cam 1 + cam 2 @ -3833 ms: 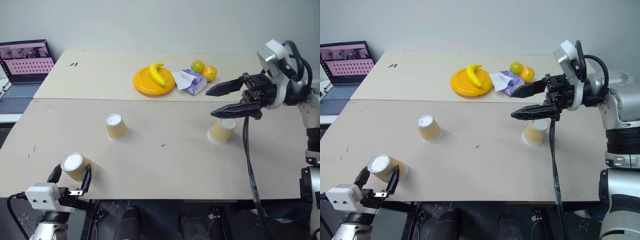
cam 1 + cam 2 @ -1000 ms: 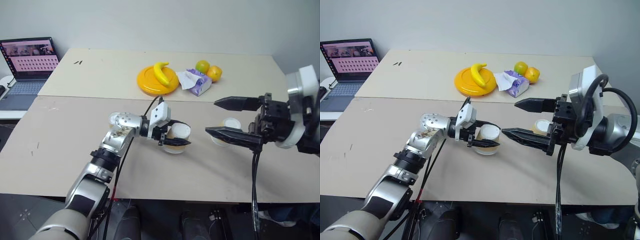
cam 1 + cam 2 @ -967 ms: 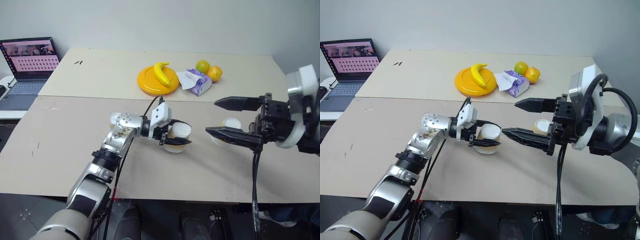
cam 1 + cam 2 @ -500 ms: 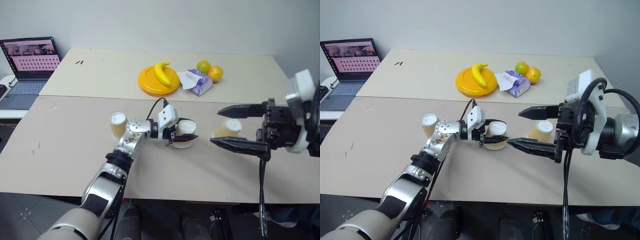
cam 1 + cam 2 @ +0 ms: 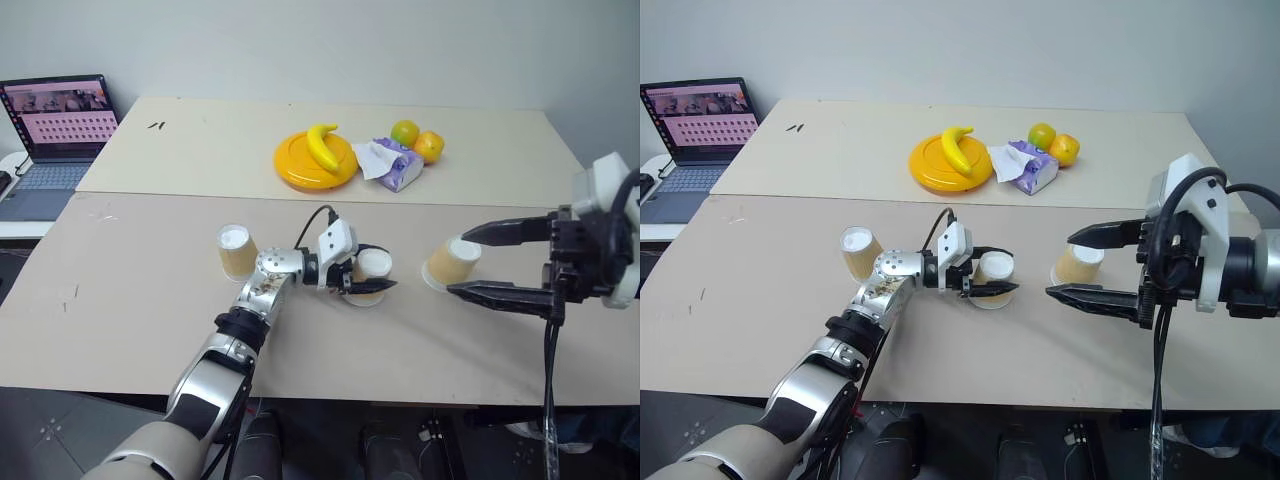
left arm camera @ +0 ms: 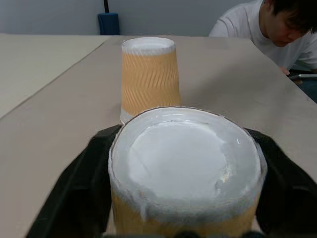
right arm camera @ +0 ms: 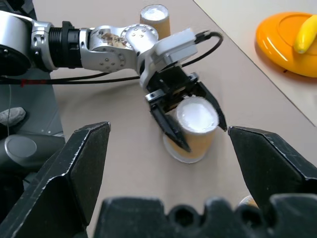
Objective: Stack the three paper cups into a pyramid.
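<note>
Three paper cups stand upside down on the near table, white bases up. The left cup (image 5: 237, 251) stands alone. The middle cup (image 5: 372, 275) sits between the fingers of my left gripper (image 5: 385, 270), which reaches in level from the left. Its fingers (image 7: 168, 126) are open, one on each side of the cup (image 7: 197, 124). The right cup (image 5: 449, 262) stands a short gap past the middle one (image 6: 148, 79). My right gripper (image 5: 457, 264) hovers wide open on the right, and that cup shows between its fingertips.
On the far table are a yellow-orange plate (image 5: 300, 170) with a banana (image 5: 322, 146), a purple tissue pack (image 5: 392, 165) and two round fruits (image 5: 418, 140). A laptop (image 5: 55, 125) stands at the far left. A person (image 6: 277, 29) sits beyond the table's right end.
My left gripper carried the middle cup well to the right and farther from me, set it on the table and opened. My right gripper drew back to the right.
</note>
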Controlling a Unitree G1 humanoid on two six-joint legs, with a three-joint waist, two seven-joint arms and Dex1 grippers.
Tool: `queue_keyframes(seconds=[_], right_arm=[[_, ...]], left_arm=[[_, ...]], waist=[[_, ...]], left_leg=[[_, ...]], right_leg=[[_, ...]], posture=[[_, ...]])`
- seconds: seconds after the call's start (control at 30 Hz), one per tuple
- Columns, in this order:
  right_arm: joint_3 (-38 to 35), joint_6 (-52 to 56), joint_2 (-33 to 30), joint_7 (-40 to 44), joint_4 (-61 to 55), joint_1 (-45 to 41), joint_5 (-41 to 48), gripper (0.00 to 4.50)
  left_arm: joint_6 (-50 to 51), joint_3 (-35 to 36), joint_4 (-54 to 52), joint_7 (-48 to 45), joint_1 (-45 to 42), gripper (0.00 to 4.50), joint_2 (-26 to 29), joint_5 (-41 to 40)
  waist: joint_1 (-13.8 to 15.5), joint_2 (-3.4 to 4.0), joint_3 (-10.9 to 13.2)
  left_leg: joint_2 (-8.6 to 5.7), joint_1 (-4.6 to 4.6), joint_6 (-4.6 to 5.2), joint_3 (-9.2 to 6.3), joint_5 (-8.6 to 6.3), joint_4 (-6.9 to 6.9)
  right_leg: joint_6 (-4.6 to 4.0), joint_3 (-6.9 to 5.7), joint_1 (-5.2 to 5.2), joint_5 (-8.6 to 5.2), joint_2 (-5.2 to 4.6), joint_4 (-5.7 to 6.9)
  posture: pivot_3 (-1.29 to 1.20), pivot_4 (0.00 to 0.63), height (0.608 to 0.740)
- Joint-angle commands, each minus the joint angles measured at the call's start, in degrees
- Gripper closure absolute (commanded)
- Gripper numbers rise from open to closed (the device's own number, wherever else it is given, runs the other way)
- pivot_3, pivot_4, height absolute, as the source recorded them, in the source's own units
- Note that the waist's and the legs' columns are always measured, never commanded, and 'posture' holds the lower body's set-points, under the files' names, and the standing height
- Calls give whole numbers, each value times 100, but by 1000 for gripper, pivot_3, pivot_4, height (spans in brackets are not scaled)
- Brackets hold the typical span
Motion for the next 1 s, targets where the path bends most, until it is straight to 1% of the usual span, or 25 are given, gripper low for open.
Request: queue_keyframes(seconds=[0.03, 0.1, 0.2, 0.23, 0.27, 0.37, 0.43, 0.57, 0.63, 0.7, 0.73, 0.8, 0.87, 0.93, 1.0], right_arm=[[-159, -89, -107, 52, 28, -154, -56, 0], [-110, -102, -102, 80, 66, -197, -94, 0], [30, -166, -83, 142, 157, -280, -201, 0], [89, -191, -74, 162, 194, -320, -247, 0], [156, -224, -62, 192, 235, -377, -300, 0], [311, -296, -27, 253, 329, -517, -422, 0], [417, -342, 5, 287, 384, -605, -492, 0], [624, -442, 90, 397, 495, -771, -615, 0], [781, -578, 100, 563, 652, -896, -754, 0], [913, -783, 57, 872, 923, -1024, -946, 0], [970, -885, 25, 1033, 1065, -1067, -1043, 0], [1109, -1109, -19, 1329, 1374, -1153, -1277, 0], [1325, -1377, -5, 1654, 1827, -1377, -1564, 0], [1587, -1603, 67, 1942, 2307, -1691, -1837, 0], [1910, -1786, 207, 2216, 2717, -2051, -2096, 0]], left_arm=[[194, 91, -355, -113, 59, 39, -69, -221], [417, 119, -564, -128, 53, 39, -74, -307], [992, 197, -1199, -189, -61, 39, -45, -611], [1221, 226, -1545, -215, -121, 39, -13, -752], [1683, 309, -2030, -150, -249, 39, 23, -1013], [2574, 458, -2915, 48, -509, 39, 139, -1449], [2977, 545, -3301, 211, -738, 39, 271, -1588], [3594, 837, -3653, 587, -1252, 39, 600, -1791], [3952, 1103, -3766, 827, -1464, 39, 1129, -1730], [4273, 1296, -4028, 986, -1441, 39, 1784, -1637], [4398, 1374, -4169, 1048, -1391, 39, 2021, -1650], [4625, 1521, -4397, 1245, -1301, 39, 2326, -1698], [5019, 1869, -4864, 1539, -998, 39, 2690, -1845], [5286, 2139, -5410, 1815, -495, 39, 2984, -1896], [5410, 2416, -6023, 2072, 214, 39, 3160, -1926]], waist=[[0, 0, 0], [0, 0, 0], [-1, 0, 0], [-1, 0, 0], [-2, 0, 0], [-3, 1, 1], [-3, 2, 1], [-23, 2, 1], [-48, 2, 2], [-111, 9, 4], [-153, 10, 5], [-162, 11, 5], [-151, 11, 7], [-160, 13, 8], [-178, 13, 8]], left_leg=[[0, 0, 0, 0, 0, 0], [0, 0, 0, 0, 0, 0], [0, -1, 0, 0, 0, 0], [0, -1, 0, 0, 0, 0], [0, -1, 0, 0, 0, 1], [1, -1, -1, -1, 0, 2], [0, -1, 0, -1, 0, 2], [0, 2, 0, -1, 0, 1], [1, 4, 0, 0, 0, 2], [1, 5, -1, 0, 0, 0], [1, 8, 0, 1, 0, -1], [1, 9, 0, 1, 0, -7], [1, 6, 0, 2, 0, -4], [1, 6, -1, 1, 0, -5], [2, 7, 0, 2, 0, -6]], right_leg=[[0, 0, 0, 0, 0, 0], [0, 0, 1, 0, 0, -1], [0, 0, 0, 0, 0, 0], [1, 0, 0, 0, 0, 0], [1, 0, 0, 0, 0, 0], [1, 0, 0, 0, 0, 1], [2, 0, 1, 0, 0, 1], [4, 0, 2, -2, 0, 0], [4, 1, 2, -2, 0, 1], [5, 2, -1, -2, 1, 2], [5, 4, 1, -2, 1, 3], [5, 4, 0, -2, 1, 2], [7, 3, 3, -3, -1, -1], [6, 2, 2, -3, -2, -1], [6, 3, 1, -3, -2, 0]], posture=[[0, 150, 732], [0, 150, 732], [0, 150, 732], [0, 150, 732], [0, 150, 732], [0, 150, 732], [0, 150, 732], [0, 150, 732], [0, 150, 732], [0, 150, 732], [0, 150, 732], [0, 150, 732], [0, 150, 732], [0, 150, 732], [0, 150, 732]])
